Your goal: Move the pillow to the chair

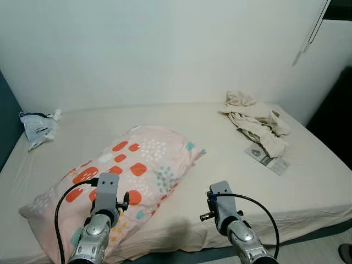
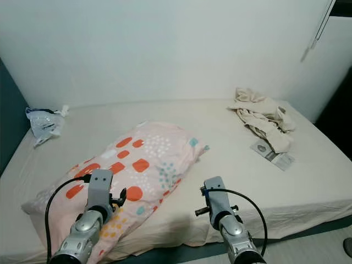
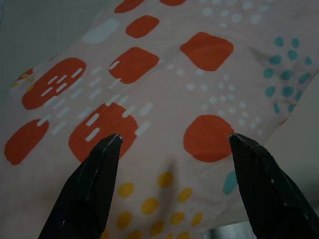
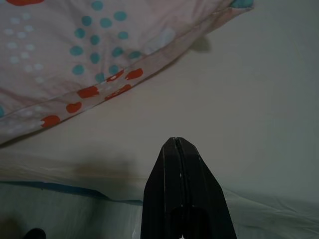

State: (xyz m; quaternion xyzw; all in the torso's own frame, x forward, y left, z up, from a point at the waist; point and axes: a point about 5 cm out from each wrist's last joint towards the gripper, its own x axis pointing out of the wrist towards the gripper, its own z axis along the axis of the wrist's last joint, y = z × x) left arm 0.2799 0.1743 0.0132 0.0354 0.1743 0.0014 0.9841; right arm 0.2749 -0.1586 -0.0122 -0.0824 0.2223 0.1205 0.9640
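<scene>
A pink pillow (image 1: 144, 162) with orange, teal, white and yellow spots lies slantwise on the left half of the bed (image 1: 220, 132). My left gripper (image 3: 174, 137) hangs open just above the pillow's near end, one finger on each side of an orange spot, with nothing between them. My left arm (image 1: 102, 212) reaches over the pillow's near corner. My right gripper (image 4: 175, 140) is shut and empty, held over bare sheet beside the pillow's right edge (image 4: 99, 89), close to the bed's front edge. My right arm (image 1: 231, 217) stands to the pillow's right.
A heap of cream clothes (image 1: 256, 118) and a flat packet (image 1: 268, 158) lie at the bed's far right. A crumpled plastic bag (image 1: 38, 127) sits at the far left, by a teal panel (image 1: 5, 126). A white wall runs behind the bed.
</scene>
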